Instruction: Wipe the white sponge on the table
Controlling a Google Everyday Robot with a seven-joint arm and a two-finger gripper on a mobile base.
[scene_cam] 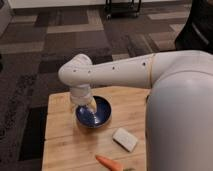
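My tool (88, 107) hangs spread over the bowl (104, 114), with nothing pinched that I can see. The sponge (125, 139) lies on the table (62, 142) at the bowl's 4 o'clock, apart from it. A carrot (109, 162) lies at 6 o'clock.

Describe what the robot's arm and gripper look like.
The arm is smooth, glossy white, built of thick rounded segments with a bulbous joint, small dark dots and a faint tan seam ring. The gripper, over the blue bowl, looks pale grey-white. No cables show.
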